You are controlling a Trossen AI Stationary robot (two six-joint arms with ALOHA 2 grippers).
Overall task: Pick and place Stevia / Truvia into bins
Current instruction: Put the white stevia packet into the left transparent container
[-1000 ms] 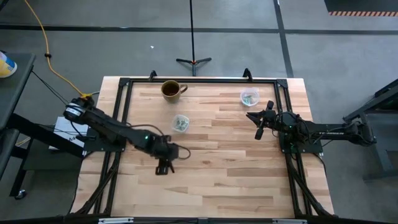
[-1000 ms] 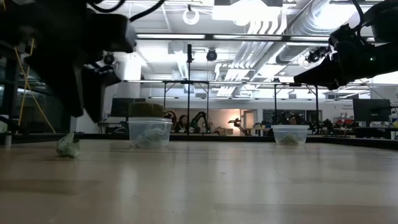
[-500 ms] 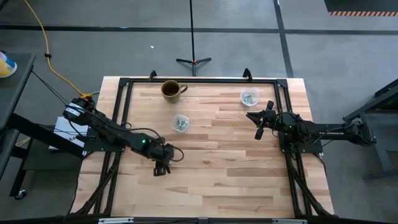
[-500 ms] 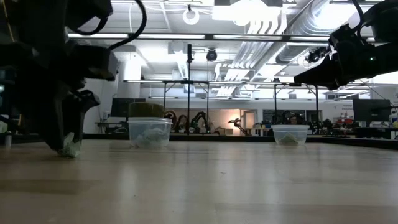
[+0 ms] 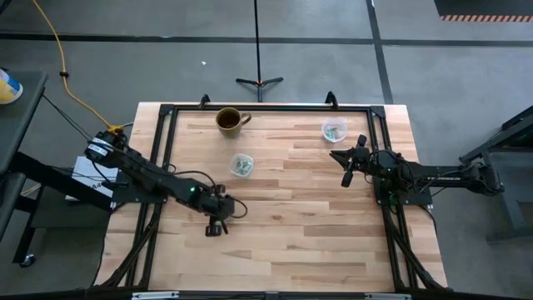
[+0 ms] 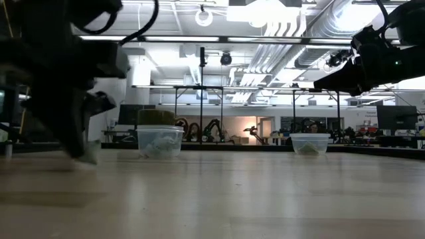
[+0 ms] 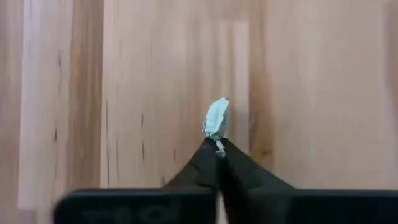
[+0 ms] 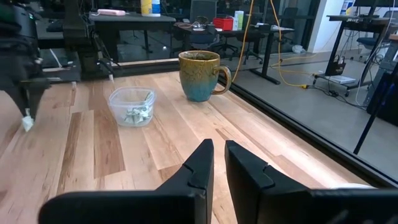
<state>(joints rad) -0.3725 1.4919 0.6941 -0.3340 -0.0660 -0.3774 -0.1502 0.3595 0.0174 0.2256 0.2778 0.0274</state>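
A pale green-white Stevia packet (image 7: 216,117) sticks out beyond the tips of my left gripper (image 7: 219,149), which is shut on it. This is at the table's near left-middle (image 5: 216,227). The right wrist view shows the same packet (image 8: 27,122) under those fingers. One clear bin (image 5: 242,165) with packets inside stands left of centre. A second bin (image 5: 334,130) stands at the far right. My right gripper (image 5: 348,173) hangs shut above the table near that second bin, holding nothing. My left gripper pinches the packet's one end (image 7: 217,138) between its two fingertips. The fingers point down from above. The rest of the packet pokes out past the tips toward the wood. Whether it is clear of the table I cannot tell.
A brown mug (image 5: 230,120) stands at the far edge, behind the left bin. A black frame (image 5: 166,142) runs along the table's sides. Bare wood lies between the left gripper and both bins.
My left gripper has come down onto the packet, shifting slightly toward the table's near-left, and has shut on it. The packet has stayed about where it lay.
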